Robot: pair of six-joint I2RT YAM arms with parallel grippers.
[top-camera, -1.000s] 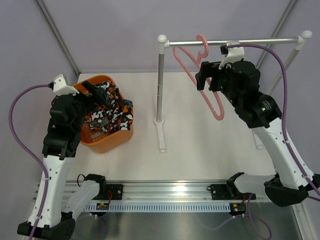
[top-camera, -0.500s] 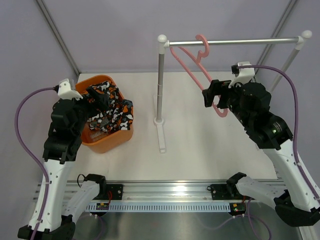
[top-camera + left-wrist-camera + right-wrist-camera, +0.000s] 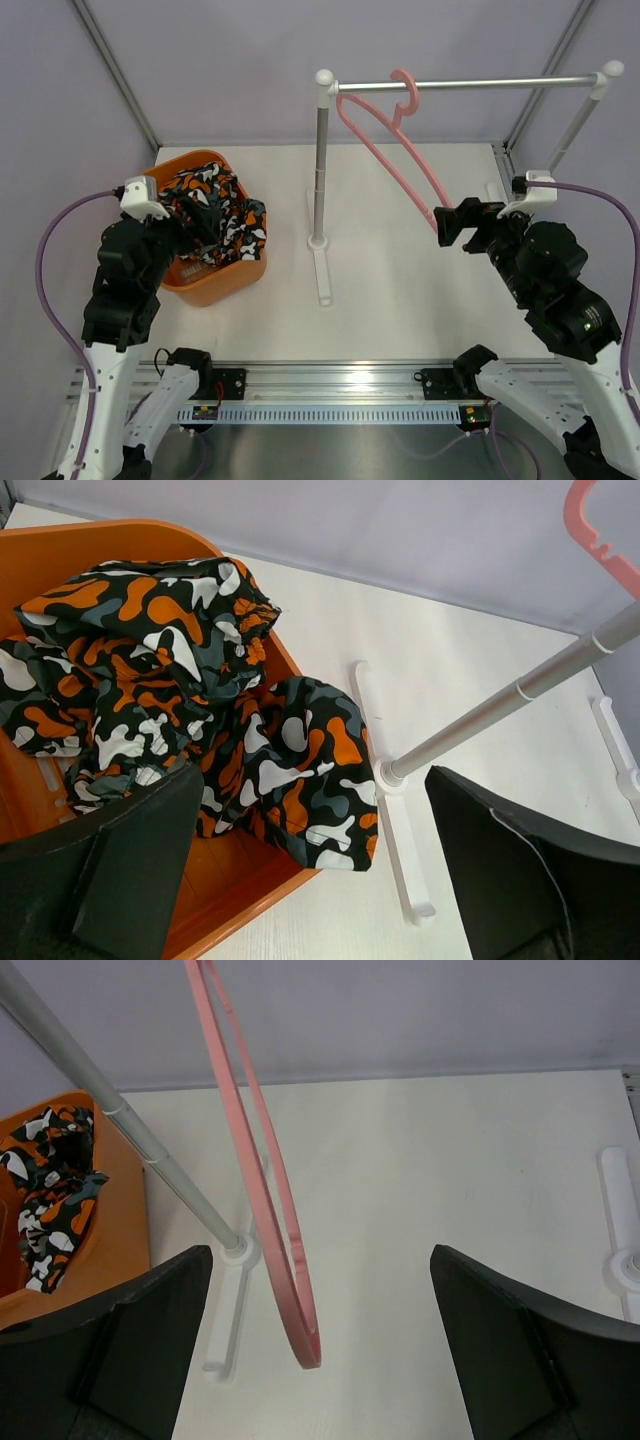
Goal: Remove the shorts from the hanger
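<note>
The camouflage shorts (image 3: 235, 225) lie bunched in the orange basket (image 3: 215, 290) at the left, one leg draped over its right rim. In the left wrist view the shorts (image 3: 180, 710) fill the basket (image 3: 80, 540). My left gripper (image 3: 198, 222) is open and empty above the basket's near side, as the left wrist view (image 3: 315, 870) shows. The pink hanger (image 3: 400, 165) hangs bare from the rail by its hook. My right gripper (image 3: 455, 222) is open and empty just beyond the hanger's low end (image 3: 306, 1352), without touching it.
A silver rail (image 3: 470, 84) runs across the back on two white-capped poles. The left pole (image 3: 320, 170) stands on a white foot (image 3: 325, 270) right of the basket. The right pole's foot (image 3: 625, 1230) lies at the far right.
My right gripper has pulled back down and to the right, off the hanger, which now hangs free. My left gripper has drawn back from the shorts toward the near side.
</note>
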